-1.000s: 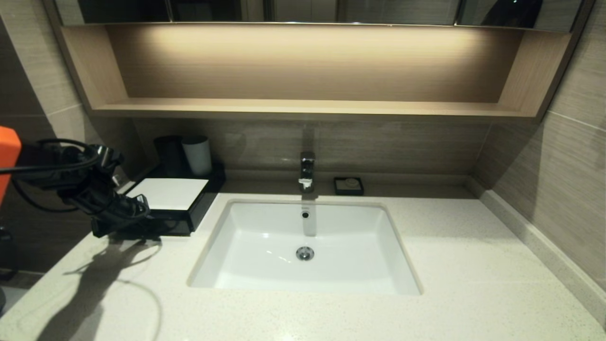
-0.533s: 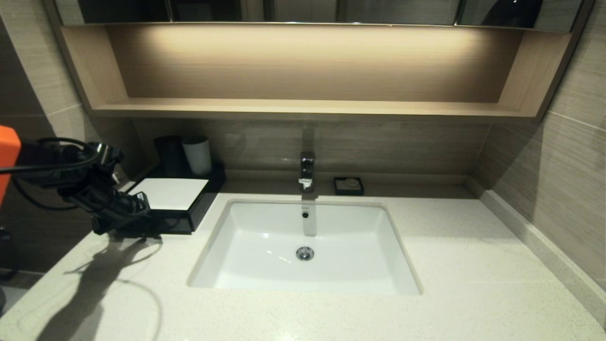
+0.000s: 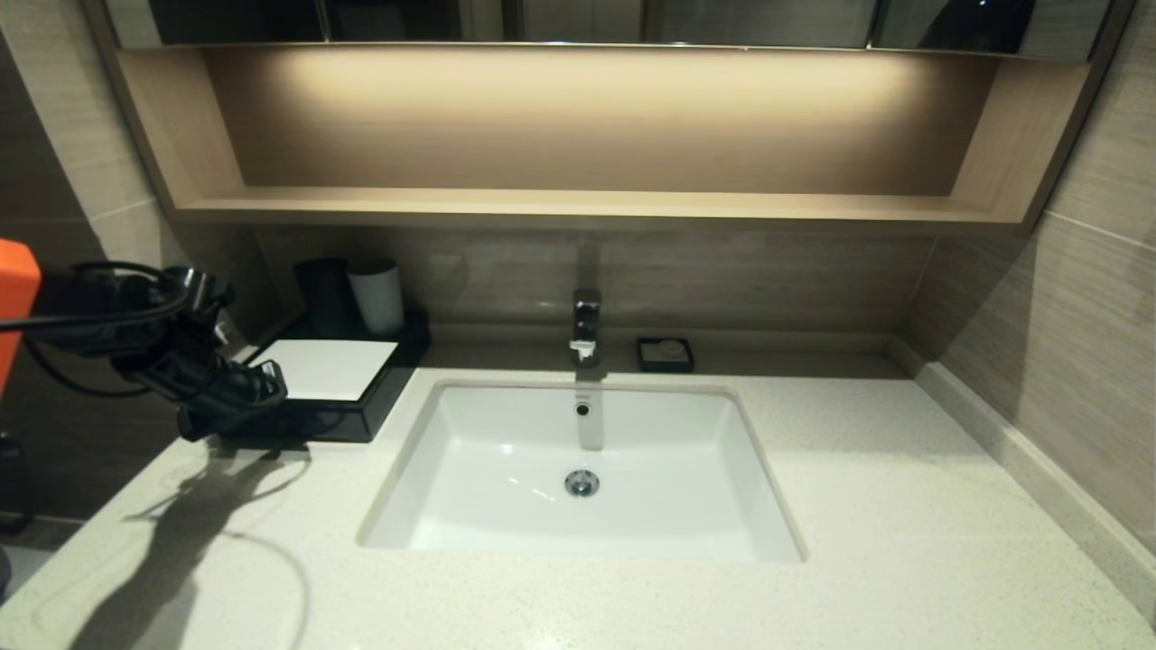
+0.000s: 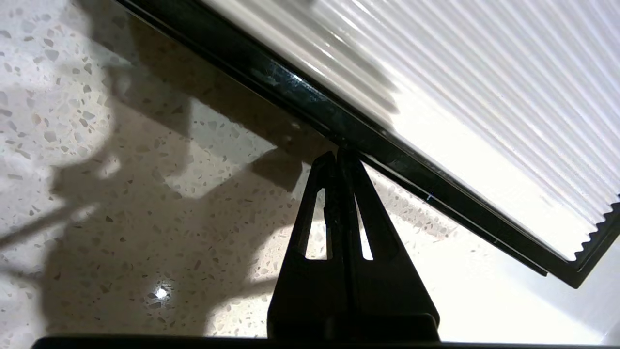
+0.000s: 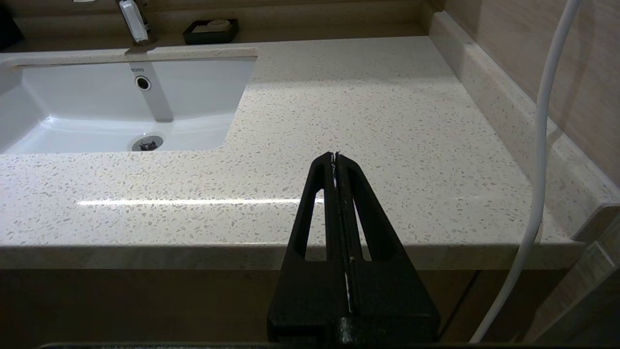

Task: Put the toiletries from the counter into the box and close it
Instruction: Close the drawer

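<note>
The left end effector (image 3: 271,390) hangs at the front left corner of the low, flat black rectangular box with a white top panel (image 3: 321,368), which sits at the back left of the wide cream-white speckled stone table (image 3: 903,506), left of the white rectangular sunken basin (image 3: 506,506). In the left wrist view its two black fingers (image 4: 356,203) are pressed together with nothing between them, and their tips meet the glossy black edge of the box (image 4: 339,121), beside the ribbed white panel. No sachets or packets show on the table in any view. The box front looks flush, as far as the head view tells. Behind the box stand a black cup (image 3: 321,293) and a white cup (image 3: 377,295). A chrome tap (image 3: 585,325) rises behind the basin, with a small black square dish (image 3: 665,354) to its right. The right end effector (image 5: 335,160) is parked above the level of the table top, its fingers also closed together and empty.
</note>
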### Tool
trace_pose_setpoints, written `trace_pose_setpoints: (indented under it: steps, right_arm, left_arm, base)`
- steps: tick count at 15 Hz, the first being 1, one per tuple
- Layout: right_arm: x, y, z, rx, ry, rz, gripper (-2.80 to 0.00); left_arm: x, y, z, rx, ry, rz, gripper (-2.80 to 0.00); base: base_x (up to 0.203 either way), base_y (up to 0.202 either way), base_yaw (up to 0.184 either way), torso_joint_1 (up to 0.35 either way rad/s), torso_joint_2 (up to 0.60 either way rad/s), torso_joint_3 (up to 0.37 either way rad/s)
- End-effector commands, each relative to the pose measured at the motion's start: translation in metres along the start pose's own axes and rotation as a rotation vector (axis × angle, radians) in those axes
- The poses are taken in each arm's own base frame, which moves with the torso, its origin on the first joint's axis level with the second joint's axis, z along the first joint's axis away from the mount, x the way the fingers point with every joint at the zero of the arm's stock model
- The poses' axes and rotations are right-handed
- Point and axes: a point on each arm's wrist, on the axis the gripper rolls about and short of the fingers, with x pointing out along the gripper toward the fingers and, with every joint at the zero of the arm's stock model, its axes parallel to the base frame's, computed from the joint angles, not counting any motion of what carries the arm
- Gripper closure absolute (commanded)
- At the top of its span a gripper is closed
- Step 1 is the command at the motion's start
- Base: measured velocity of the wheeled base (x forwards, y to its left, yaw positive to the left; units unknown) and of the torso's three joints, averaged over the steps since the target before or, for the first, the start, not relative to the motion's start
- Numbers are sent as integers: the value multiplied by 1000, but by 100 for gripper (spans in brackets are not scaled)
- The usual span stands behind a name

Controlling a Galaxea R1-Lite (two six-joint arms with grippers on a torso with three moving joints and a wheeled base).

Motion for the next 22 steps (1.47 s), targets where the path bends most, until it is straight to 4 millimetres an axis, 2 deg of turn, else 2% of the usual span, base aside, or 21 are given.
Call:
trace_pose_setpoints:
  steps: [1,12,16,22]
  right_arm:
    - [0,0,0,1,0,0,0]
    - [0,0,0,1,0,0,0]
    - [0,0,0,1,1,0,0]
    - [0,0,0,1,1,0,0]
  left_arm:
    - [2,0,1,-2,-1,-1,0]
    - [-1,-1,2,-7,-16,-8,0]
    - [-17,-1,-3,-12,-14,-12,0]
    - [-42,6,-29,-10,20,9,0]
  base:
    - [0,0,0,0,0,0]
    - [0,0,0,0,0,0]
    - [0,0,0,0,0,0]
    - [0,0,0,0,0,0]
